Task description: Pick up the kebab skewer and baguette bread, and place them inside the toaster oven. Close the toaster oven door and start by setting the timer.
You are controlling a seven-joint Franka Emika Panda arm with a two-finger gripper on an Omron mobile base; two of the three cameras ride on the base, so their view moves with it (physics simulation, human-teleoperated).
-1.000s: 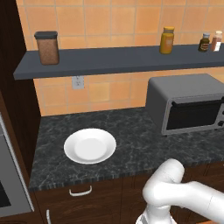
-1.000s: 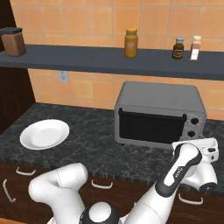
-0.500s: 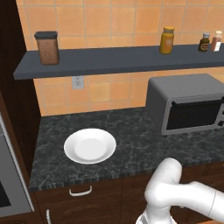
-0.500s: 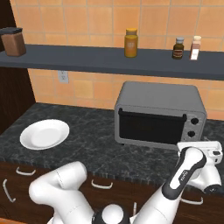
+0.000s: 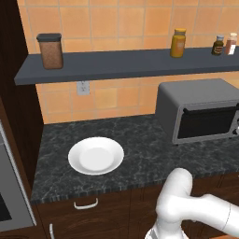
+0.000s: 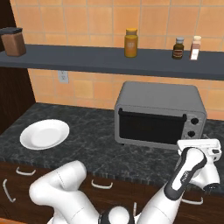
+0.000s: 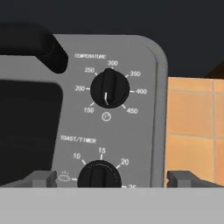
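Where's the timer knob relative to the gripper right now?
In the hand view, the timer knob sits low on the toaster oven panel, below the temperature dial, between the open gripper tips.

The toaster oven [image 6: 159, 114] is grey with a near-black door [image 6: 149, 127] and black knobs [image 7: 109, 89] lettered in white. The counter [image 5: 140, 147] is dark speckled stone, the plate [image 5: 96, 155] white, the wall tiles [image 5: 112, 18] orange.

One toaster oven [image 6: 159, 114] and one white plate [image 5: 96, 155] are counted on the counter. Four containers are seen on the shelf [image 6: 109, 61]. Two knobs are counted on the oven's panel.
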